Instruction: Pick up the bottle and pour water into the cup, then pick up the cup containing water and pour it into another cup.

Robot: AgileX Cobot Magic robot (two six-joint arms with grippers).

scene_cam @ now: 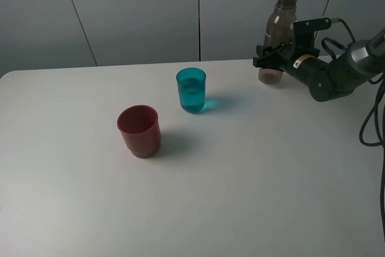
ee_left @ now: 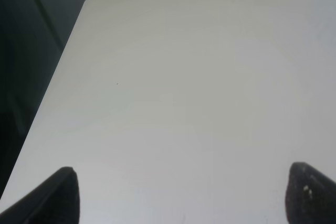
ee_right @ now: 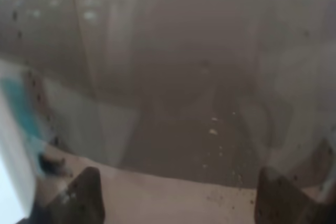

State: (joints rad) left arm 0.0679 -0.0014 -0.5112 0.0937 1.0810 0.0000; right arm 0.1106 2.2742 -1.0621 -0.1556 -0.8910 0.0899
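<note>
Right pincer (scene_cam: 272, 52) hides midsection of smoky grey-brown plastic bottle (scene_cam: 284, 19); blurred in right wrist view. Left pincer (ee_left: 184, 190) fingertips cropped.

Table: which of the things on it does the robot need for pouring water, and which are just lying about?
Needed for the job:
- bottle, gripped by the right gripper
- teal cup
- red cup

Just lying about:
- nothing that shows; the rest of the table is bare

White table (scene_cam: 240, 197), grey panelled wall (scene_cam: 138, 10)
</note>
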